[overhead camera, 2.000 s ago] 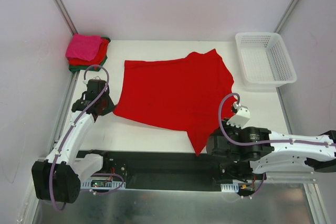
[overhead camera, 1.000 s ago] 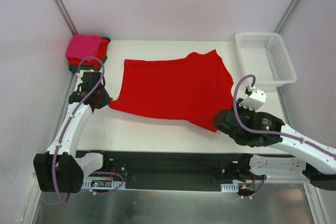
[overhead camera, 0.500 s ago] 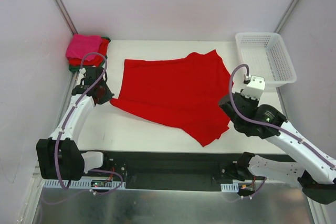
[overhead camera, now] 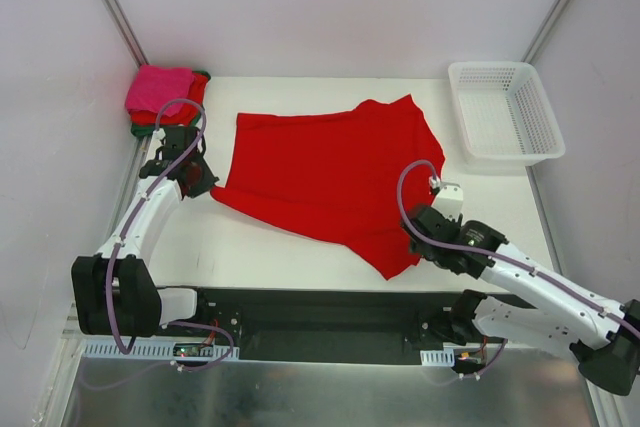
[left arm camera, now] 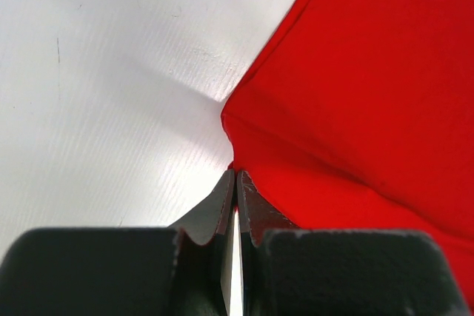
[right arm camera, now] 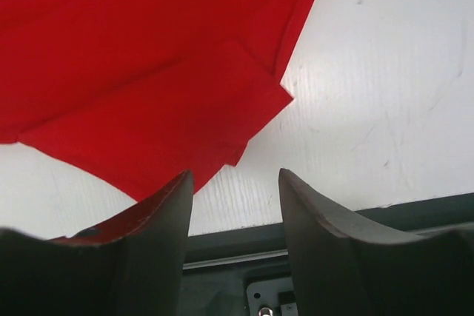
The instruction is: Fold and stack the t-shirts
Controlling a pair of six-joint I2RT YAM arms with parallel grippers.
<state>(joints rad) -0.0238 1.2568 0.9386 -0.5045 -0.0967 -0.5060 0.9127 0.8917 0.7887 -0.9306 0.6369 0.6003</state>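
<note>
A wide bright red t-shirt (overhead camera: 320,172) lies spread on the white table, with a folded-over flap at its near right corner (right arm camera: 170,116). My left gripper (overhead camera: 207,190) is shut on the shirt's left corner, and the cloth (left arm camera: 355,101) pulls to a point at the closed tips (left arm camera: 235,177). My right gripper (overhead camera: 411,238) is open just off the near right flap. Bare table shows between its fingers (right arm camera: 235,177), and the left finger overlaps the cloth edge. Folded t-shirts, hot pink on red on dark green, sit stacked (overhead camera: 165,97) at the far left corner.
A white lattice basket (overhead camera: 505,112) stands at the far right. The black base rail (overhead camera: 320,312) runs along the near edge, just below the right gripper. White enclosure walls close in on both sides.
My right gripper has opened and let go of the shirt's near right corner, then shifted left and nearer. The flap lies where it was dropped. The left arm has hardly moved.
</note>
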